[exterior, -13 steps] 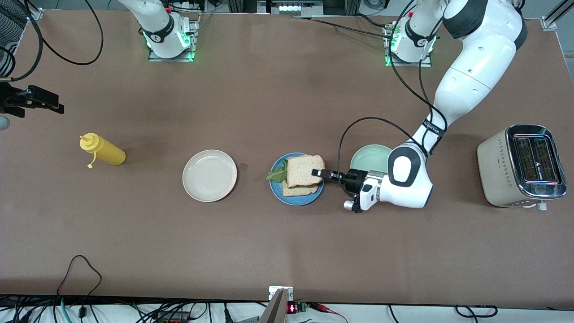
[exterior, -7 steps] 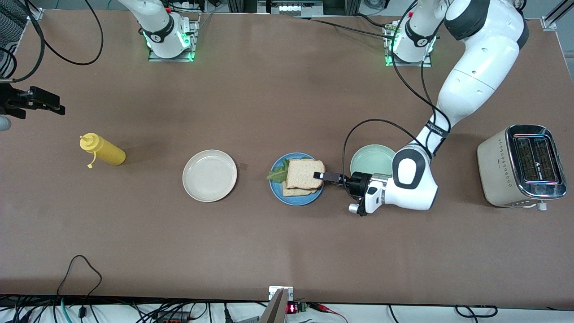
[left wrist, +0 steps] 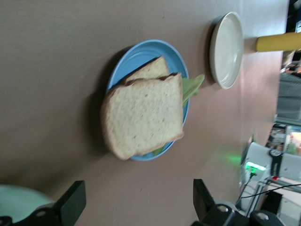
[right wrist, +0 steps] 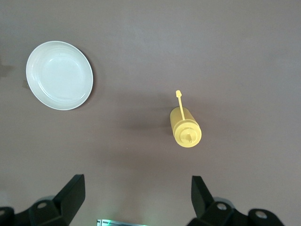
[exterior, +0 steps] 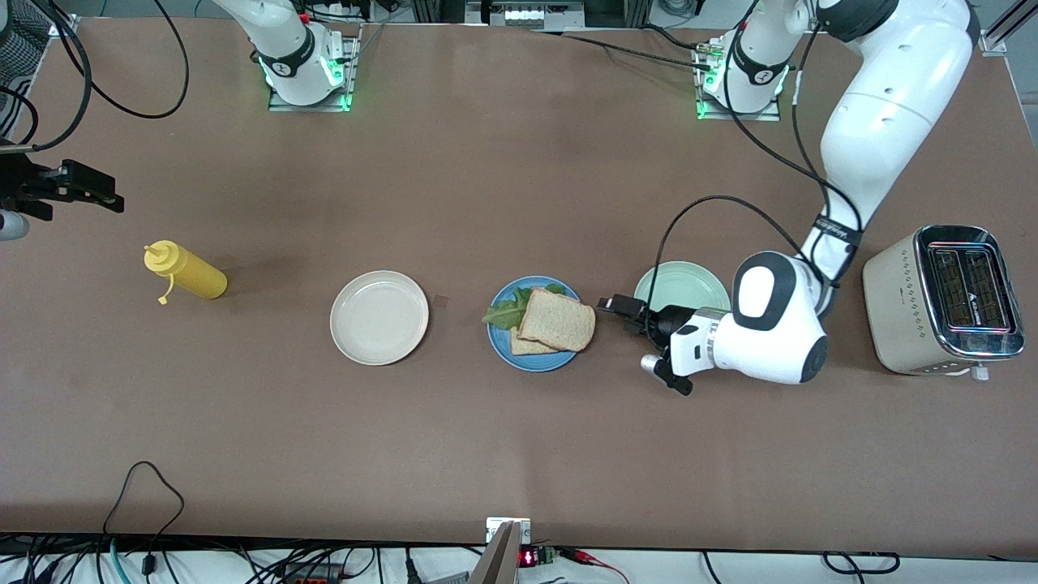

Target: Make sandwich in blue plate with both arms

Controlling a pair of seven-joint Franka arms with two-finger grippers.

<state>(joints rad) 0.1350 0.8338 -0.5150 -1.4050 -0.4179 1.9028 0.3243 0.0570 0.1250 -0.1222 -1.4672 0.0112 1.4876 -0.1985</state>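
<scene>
The sandwich [exterior: 551, 321] sits finished on the blue plate [exterior: 519, 357]; just beside it the left gripper [exterior: 618, 306] hangs with jaws released, the right gripper [right wrist: 136, 195] idle, jaws spread over the bench [exterior: 486, 454]

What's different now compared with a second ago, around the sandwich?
The left gripper has let go of the top bread slice and pulled back toward the green plate, its fingers now open. The slice lies tilted on the lettuce in the blue plate, overhanging the rim. The right gripper, cream plate, mustard bottle and toaster are unchanged.
</scene>
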